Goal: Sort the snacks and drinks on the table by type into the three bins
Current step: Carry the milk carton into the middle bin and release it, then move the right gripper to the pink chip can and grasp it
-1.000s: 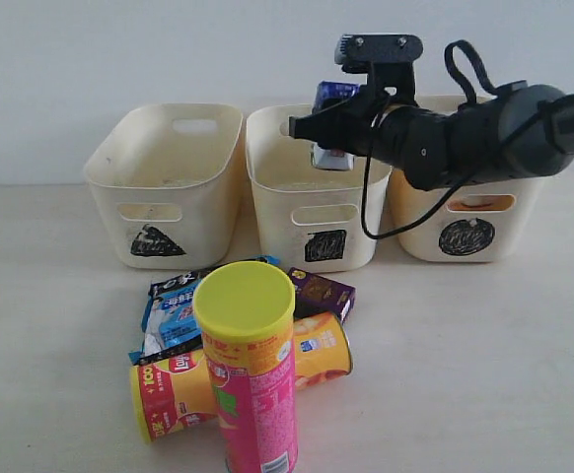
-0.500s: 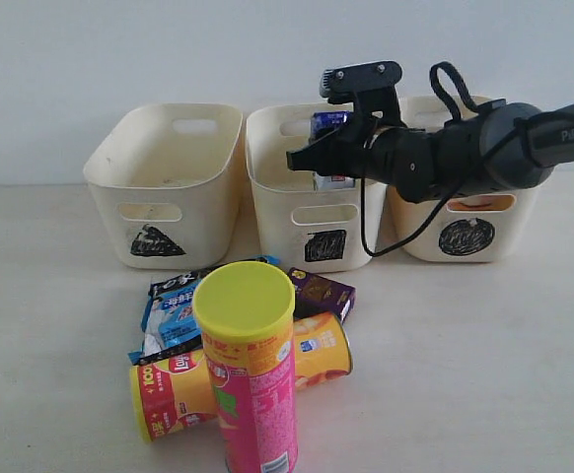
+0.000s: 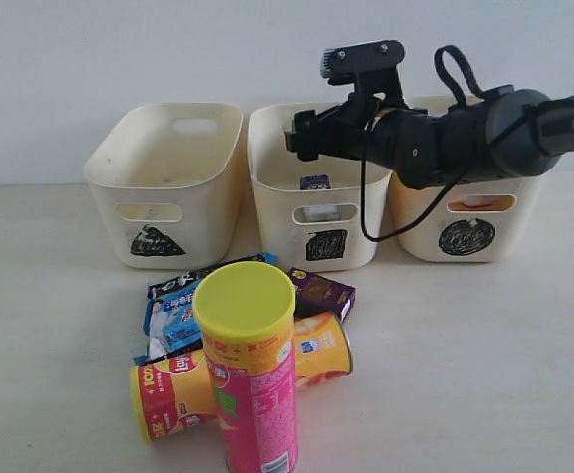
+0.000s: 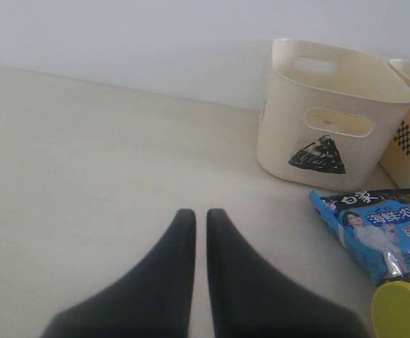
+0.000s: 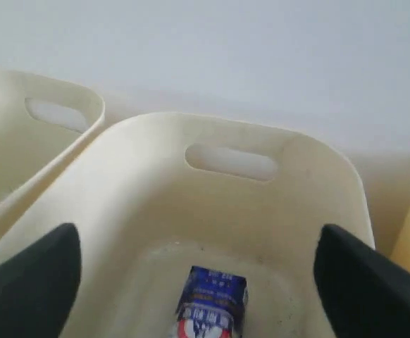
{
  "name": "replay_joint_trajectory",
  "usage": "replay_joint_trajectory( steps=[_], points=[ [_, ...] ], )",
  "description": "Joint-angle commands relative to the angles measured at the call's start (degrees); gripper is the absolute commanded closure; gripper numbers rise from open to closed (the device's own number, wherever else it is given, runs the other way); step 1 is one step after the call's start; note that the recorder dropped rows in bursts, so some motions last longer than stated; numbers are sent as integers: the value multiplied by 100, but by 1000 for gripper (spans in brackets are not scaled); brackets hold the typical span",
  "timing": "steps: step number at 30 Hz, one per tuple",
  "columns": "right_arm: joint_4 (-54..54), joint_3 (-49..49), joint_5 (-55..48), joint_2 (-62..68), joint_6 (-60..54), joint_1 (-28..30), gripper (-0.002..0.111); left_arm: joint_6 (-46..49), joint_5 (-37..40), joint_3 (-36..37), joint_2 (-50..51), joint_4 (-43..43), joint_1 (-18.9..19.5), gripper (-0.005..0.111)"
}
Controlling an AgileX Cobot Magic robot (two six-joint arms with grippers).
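Partly hidden, blue-and-white carton (image 5: 210, 310) (cut off) in middle bin (image 5: 311, 151); right fingers (image 5: 29, 282) spread; left fingers (image 4: 152, 289) together

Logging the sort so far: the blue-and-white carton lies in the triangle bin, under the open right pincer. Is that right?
Not quite. The carton lies in the square bin, the middle one, not the triangle bin. The exterior view shows this. The rest holds: the right pincer is open above it.

wall (image 3: 119, 49) | plain, pale grey-white | stands at the back | runs the full width | smooth, evenly lit
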State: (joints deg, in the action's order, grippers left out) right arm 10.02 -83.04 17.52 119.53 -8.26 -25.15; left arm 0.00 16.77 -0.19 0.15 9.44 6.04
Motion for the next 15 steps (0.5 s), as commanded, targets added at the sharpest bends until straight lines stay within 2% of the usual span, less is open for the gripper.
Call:
replay_joint_trajectory(
  steps=[1, 2, 5, 15],
  points=[
    [20, -46, -47, -358, -147, 3, 62, 0, -23, 19, -15, 45, 7, 102],
    [20, -46, -163, -404, -147, 3, 70, 0, -23, 19, -15, 45, 7, 102],
    [20, -46, -655, -599, -173, 3, 106, 0, -23, 19, -15, 45, 7, 102],
    [39, -46, -3388, -1374, -432, 3, 108, 0, -23, 19, -15, 45, 7, 102]
  ],
)
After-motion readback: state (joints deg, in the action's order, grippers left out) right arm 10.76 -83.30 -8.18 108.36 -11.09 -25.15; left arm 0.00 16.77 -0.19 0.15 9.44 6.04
